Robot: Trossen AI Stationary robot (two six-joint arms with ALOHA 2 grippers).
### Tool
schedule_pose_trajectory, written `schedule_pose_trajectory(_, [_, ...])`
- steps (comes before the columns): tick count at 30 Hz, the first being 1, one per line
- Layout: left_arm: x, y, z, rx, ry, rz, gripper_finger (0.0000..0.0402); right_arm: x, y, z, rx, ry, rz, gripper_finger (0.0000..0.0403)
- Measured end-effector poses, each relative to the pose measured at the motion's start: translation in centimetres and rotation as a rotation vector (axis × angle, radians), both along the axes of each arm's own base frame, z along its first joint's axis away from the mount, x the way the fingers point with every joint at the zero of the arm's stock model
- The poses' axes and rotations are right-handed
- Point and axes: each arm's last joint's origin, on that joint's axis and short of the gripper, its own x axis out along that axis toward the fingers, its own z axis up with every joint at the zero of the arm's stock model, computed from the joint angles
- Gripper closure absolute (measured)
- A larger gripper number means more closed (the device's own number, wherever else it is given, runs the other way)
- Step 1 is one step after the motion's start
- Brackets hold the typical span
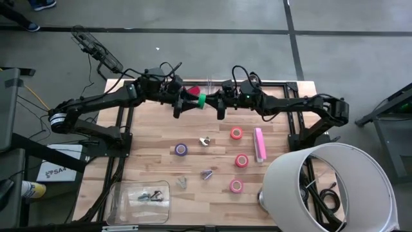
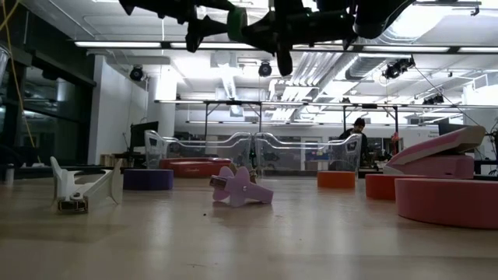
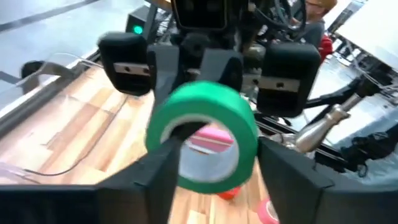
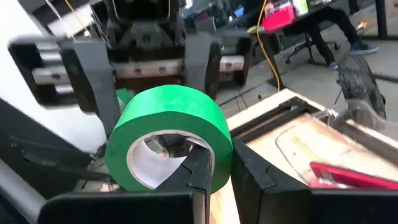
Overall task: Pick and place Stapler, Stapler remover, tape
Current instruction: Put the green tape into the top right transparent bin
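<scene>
Tabletop (image 1: 154,138): pink stapler (image 1: 259,144); purple tape (image 1: 181,149); bin (image 1: 335,187).

My own two dark fingers (image 3: 292,177) stand apart at either side of a green tape roll (image 3: 205,134), one edge of it just at my nearer finger; I cannot tell whether I touch it. The roll stands upright with its hole turned toward me, and through the hole something pink shows. Behind the roll the other gripper (image 3: 208,65) faces me, its fingers meeting the roll's far rim. Below lies the wooden table (image 3: 74,130), with a clear plastic tray (image 3: 56,65) to one side and a small red-pink roll (image 3: 267,211) near my finger.
</scene>
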Motion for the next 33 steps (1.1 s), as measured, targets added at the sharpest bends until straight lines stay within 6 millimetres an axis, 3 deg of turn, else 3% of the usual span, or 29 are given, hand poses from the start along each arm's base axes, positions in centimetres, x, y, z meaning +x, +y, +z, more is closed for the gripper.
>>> schedule_pose_trajectory(5, [-0.1, 0.1, -0.3, 0.024, 0.032, 0.035, 0.0118, -0.1, -0.3, -0.6, 0.017, 0.055, 0.004, 0.0374])
schedule_pose_trajectory(9, [-0.2, 0.4, -0.7, 0.054, 0.090, 0.120, 0.0095, -0.2, -0.4, -1.1, 0.033, 0.110, -0.011, 0.0374])
schedule_pose_trajectory(21, [-1.9, 0.6, -1.1, 0.117, 0.240, 0.389, 0.0092, -1.2, -1.5, -3.5, 0.127, 0.351, -0.247, 0.0374])
schedule_pose_trajectory(33, [-5.6, -0.5, -0.2, 0.228, 0.369, 0.515, 0.0092, -3.3, -4.7, -4.7, 0.334, 0.396, -0.742, 0.0374])
